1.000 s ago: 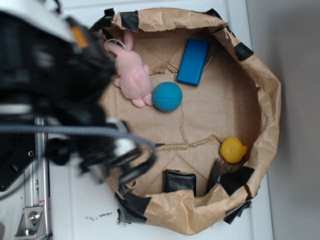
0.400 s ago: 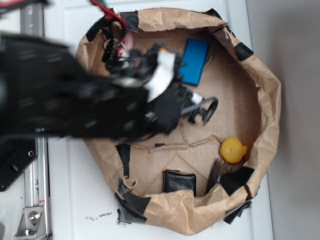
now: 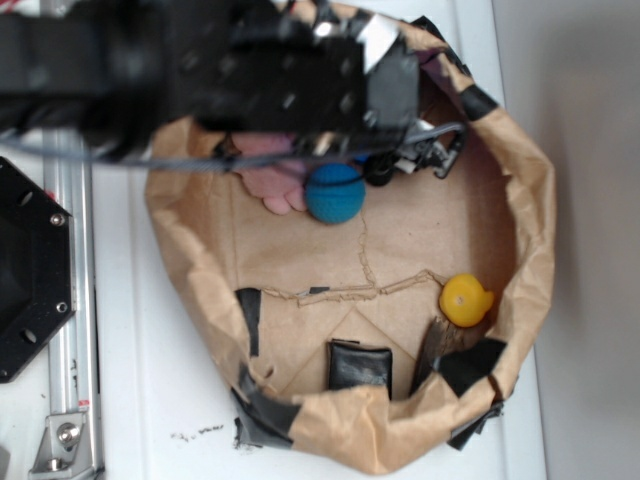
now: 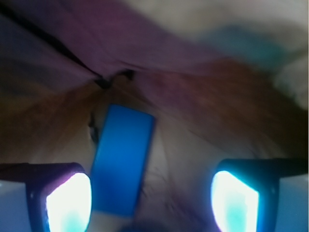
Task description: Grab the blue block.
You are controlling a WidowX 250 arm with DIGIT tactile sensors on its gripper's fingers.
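Wrist view: the gripper [image 4: 150,195] has its fingers [image 4: 67,200] spread wide, nothing between the pads. The blue block [image 4: 123,165] lies flat on brown paper, just beside the inner edge of the left-hand finger as seen here, its long side running away from the fingers and tilted slightly. Whether it touches that finger I cannot tell. Most of the gap between the fingers holds bare paper. Beyond the block, a dark crease runs across the paper wall [image 4: 101,82].

Exterior view: the arm [image 3: 200,70] covers the top of the paper tub [image 3: 530,230] and hides the block. The ball [image 3: 335,193] sits just beside the gripper [image 3: 425,150], with the pink toy [image 3: 275,180] touching it. Well apart from the fingers lie the duck [image 3: 466,299] and a black object [image 3: 360,364].
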